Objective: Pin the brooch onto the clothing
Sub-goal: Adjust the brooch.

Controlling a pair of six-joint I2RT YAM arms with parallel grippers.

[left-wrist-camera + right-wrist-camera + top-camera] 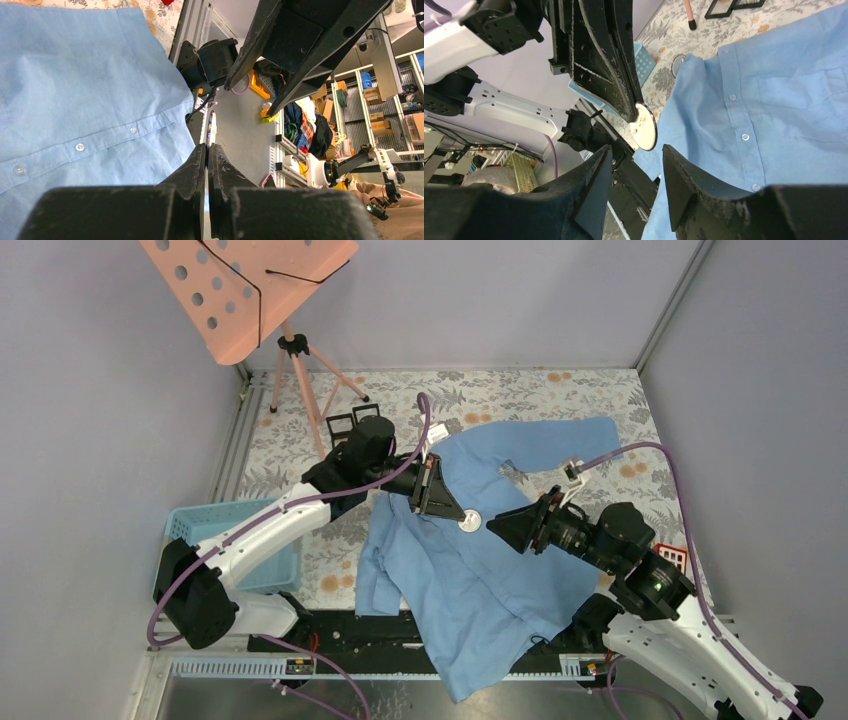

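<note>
The left tool is pinched fully closed on the rim of a small, round, pale, flat brooch, which sticks out past its fingertips. The right tool faces it from 3 o'clock in the overhead view, its jaws partly open with nothing between them. In the right wrist view the brooch sits at about 12 o'clock, just beyond that tool's fingers and clear of both. Beneath both tools a large, light blue, thin woven button-up shirt is spread over the floral-patterned worktop. Whether the disc touches the fabric I cannot tell. The step looks like a two-tool handling of the brooch. To do it well, the right tool should centre on the disc and close gently, so the left grip is not levered loose.
</note>
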